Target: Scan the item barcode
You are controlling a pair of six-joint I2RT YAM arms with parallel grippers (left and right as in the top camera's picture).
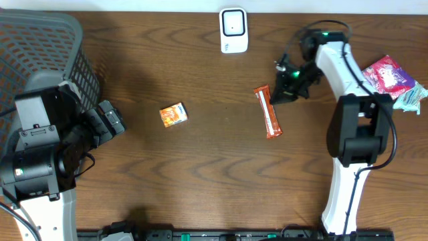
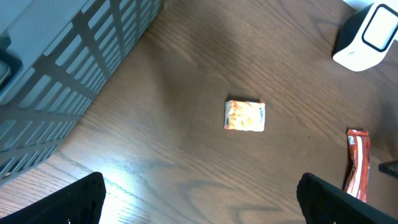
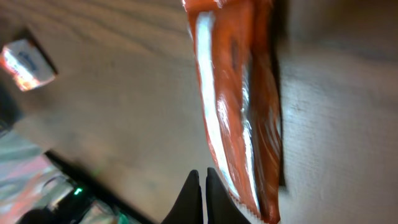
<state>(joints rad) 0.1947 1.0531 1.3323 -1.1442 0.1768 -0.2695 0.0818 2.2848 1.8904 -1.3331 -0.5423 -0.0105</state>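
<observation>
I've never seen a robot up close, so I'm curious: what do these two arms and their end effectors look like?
The left arm and right arm have white shells with bulky black blocks at the joints. Thin black cables loop beside them, and small green lights glow on both. The left end effector and right end effector are black, each with two dark fingers.

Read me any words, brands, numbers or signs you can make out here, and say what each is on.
None can be read in any view.
On the small orange packet: blue mark and print, too blurred.
On the red snack bar wrapper: white print, too small.
On the pink packet: print, too small.
On the white scanner: small dark lettering, too small.
</observation>
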